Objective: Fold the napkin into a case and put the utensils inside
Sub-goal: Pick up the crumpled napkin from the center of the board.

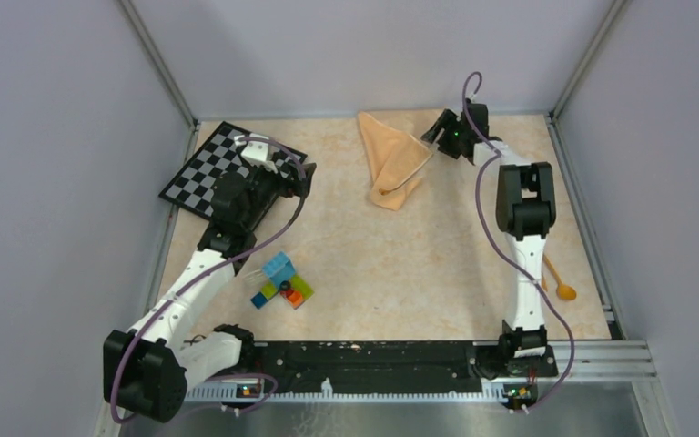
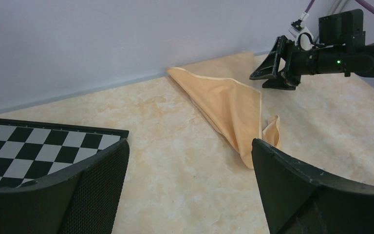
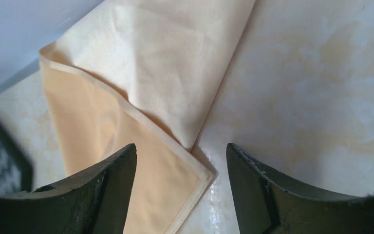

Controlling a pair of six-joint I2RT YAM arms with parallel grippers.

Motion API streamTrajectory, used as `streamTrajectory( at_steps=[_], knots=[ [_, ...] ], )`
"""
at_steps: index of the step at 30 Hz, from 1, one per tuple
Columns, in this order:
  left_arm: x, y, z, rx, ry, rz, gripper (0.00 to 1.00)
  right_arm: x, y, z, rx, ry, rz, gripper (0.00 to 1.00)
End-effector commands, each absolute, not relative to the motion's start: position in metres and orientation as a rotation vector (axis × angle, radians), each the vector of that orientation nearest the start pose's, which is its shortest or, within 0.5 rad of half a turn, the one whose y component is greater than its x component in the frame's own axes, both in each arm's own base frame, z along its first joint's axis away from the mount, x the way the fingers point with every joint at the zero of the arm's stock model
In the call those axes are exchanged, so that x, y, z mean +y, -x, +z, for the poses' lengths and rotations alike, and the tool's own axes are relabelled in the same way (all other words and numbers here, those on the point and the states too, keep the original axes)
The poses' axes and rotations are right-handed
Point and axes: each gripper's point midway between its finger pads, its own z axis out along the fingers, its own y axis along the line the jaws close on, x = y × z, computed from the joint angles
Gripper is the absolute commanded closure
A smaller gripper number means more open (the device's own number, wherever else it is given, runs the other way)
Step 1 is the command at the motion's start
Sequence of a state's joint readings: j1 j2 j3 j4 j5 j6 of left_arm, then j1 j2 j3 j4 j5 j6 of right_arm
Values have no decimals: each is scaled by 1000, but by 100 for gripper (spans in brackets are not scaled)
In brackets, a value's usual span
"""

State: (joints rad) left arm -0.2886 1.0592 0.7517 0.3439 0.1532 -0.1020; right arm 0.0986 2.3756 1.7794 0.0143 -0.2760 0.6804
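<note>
Nearest the bases, a spoon (image 1: 564, 289) lies on the table (image 1: 400, 264) just beside the right arm, partly hidden by it. The tip of another wooden utensil shows beside it, the rest hidden by the arm. A cluster of bricks (image 1: 282, 284) sits near the left arm.

Further out, the left gripper (image 2: 189, 146) hovers by the checkerboard (image 1: 200, 168), well apart from the cloth. Its fingers (image 2: 97, 185) are wide apart, holding and touching nothing.

At the far middle, close to the back wall, lies the napkin (image 1: 390, 155). It is loosely doubled into a rough triangle with one layer turned over and a small curl at its near tip, so it is not yet a case.

It looks thin, light and limp. It will likely sag and drag instead of holding its shape, and a pinch may catch one layer or both. The stitched hem looks like the firmest place to take hold, best at a corner. Moving it low and slowly should keep the fold from spilling.

The right gripper (image 3: 181, 146) is down at the napkin's right edge. Its fingers (image 3: 107, 195) are spread and straddle a hemmed corner (image 3: 205, 171), gripping nothing. Whether the tips touch the cloth cannot be told.
</note>
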Motion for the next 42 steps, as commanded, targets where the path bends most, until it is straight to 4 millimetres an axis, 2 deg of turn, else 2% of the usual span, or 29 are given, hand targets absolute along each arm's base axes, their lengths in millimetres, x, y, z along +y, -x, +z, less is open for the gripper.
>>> streamTrajectory(
  at_steps=[1,5,7,9,17,18,21,23,25,27,31,34,36,39,42],
  knots=[
    [-145,-367,320,1459,-271,-448,1,125,-588,-8,2438,-233,353,31],
    [-145,-367,319,1463,-271,-447,1,130,-588,-5,2486,-116,139,33],
    [-145,-367,319,1462,-270,-444,1,131,-586,-4,2512,-90,55,37],
    [-144,-367,319,1463,-268,-441,1,135,-583,-7,2530,-64,23,42],
    [-143,-367,318,1464,-268,-436,1,150,-572,-17,2567,19,-15,45],
    [-143,-367,318,1462,-268,-435,1,150,-571,-18,2571,21,-28,49],
    [-143,-367,318,1464,-269,-432,1,150,-570,-16,2564,27,-60,75],
    [-143,-367,318,1463,-269,-432,1,155,-572,-10,2546,32,-43,81],
    [-143,-367,318,1464,-269,-433,1,160,-573,2,2521,36,-16,90],
    [-143,-368,318,1464,-269,-432,1,165,-575,27,2482,26,31,100],
    [-143,-368,318,1465,-269,-430,1,173,-561,85,2419,-8,125,100],
    [-145,-368,318,1466,-277,-438,1,178,-538,127,2361,-52,226,100],
    [-148,-368,317,1471,-286,-453,1,184,-518,145,2341,-65,325,100],
    [-153,-367,314,1481,-300,-479,1,193,-485,165,2323,-69,470,100],
    [-161,-367,309,1496,-325,-508,1,201,-456,176,2326,-44,591,100]
  ],
)
